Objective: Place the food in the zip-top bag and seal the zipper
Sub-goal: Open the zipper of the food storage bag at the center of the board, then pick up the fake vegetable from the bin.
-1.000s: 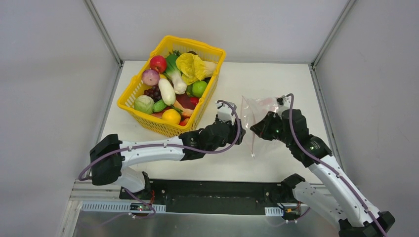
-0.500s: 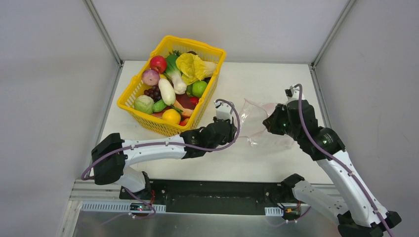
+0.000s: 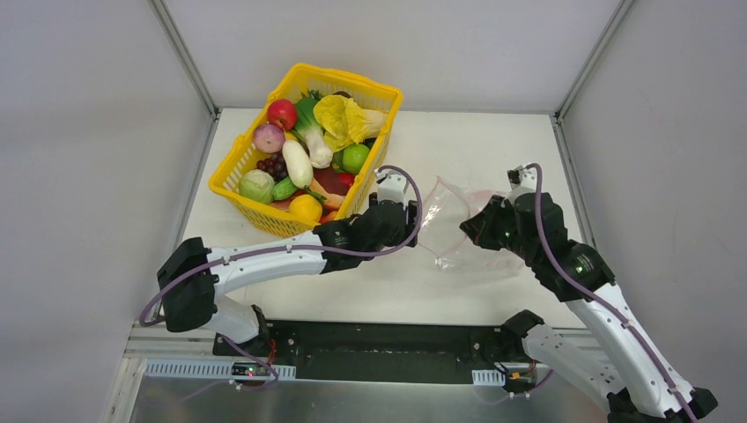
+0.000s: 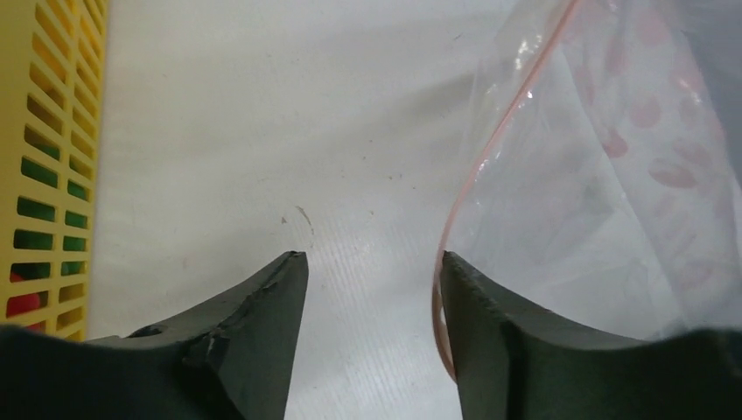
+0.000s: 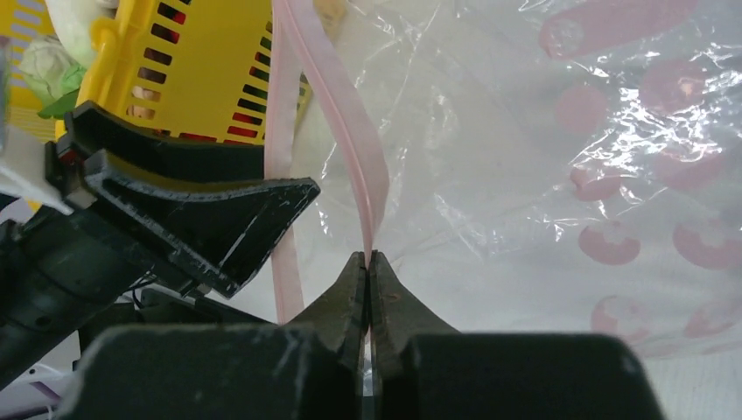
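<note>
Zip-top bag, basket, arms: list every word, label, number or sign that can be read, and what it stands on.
No text can be read in any view.
zip-top bag: only pink printed blobs, no letters or numbers.
yellow basket: no label showing.
left arm and right arm: no legible marking; anything there is too small to tell.

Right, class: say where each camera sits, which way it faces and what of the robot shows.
Top external: above, behind the bases, looking down; left arm, right arm, basket, zip-top bag.
Left wrist: looks past open left gripper at table, zipper.
Right wrist: looks past right gripper, shut on the zipper, towards the left gripper.
Shared: wrist views both show zipper, basket.
</note>
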Robot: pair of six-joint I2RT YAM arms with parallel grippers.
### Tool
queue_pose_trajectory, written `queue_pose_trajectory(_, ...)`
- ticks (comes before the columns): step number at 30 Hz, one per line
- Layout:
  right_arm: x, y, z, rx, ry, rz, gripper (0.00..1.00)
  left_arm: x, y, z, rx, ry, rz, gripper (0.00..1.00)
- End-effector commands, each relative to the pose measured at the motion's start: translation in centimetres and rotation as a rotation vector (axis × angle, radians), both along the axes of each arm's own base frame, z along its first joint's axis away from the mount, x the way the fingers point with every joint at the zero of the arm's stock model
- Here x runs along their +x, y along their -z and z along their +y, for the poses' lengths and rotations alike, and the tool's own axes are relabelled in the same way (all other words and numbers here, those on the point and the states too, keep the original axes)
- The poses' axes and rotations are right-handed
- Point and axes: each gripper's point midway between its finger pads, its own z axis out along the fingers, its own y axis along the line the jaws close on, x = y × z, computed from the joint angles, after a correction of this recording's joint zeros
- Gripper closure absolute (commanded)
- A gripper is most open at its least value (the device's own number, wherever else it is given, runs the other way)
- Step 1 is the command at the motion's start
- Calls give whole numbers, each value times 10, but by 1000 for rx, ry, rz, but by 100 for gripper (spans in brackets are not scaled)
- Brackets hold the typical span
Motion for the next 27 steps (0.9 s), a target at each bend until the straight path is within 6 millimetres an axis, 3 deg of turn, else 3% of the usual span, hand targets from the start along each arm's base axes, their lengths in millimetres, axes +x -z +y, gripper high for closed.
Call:
queue_pose_trajectory(1,21,-2,14,106,58,-42,100,-12,-45,0,-61,102,-32,37)
queue_pose_trajectory(6,29,7,17,148,89,-62,100,-29,-77,17,-92,187,-96,10)
queue_pose_trajectory(9,32,10,22,159,78,-60,100,-37,-96,30,-86,225,-131,2)
queue_pose_trajectory(13,33,19,30,170,50,-47,100,-33,-119,76,-16,132,-181,1)
queue_pose_trajectory(19,33,25,34,173,28,-48,100,-11,-137,146,0,-25,-205,1)
queue_pose_trajectory(23,36,25,34,168,28,-55,100,9,-147,203,47,-232,-253,1)
queue_pose_trajectory(27,36,21,35,186,26,-73,100,27,-148,230,57,-340,-235,1)
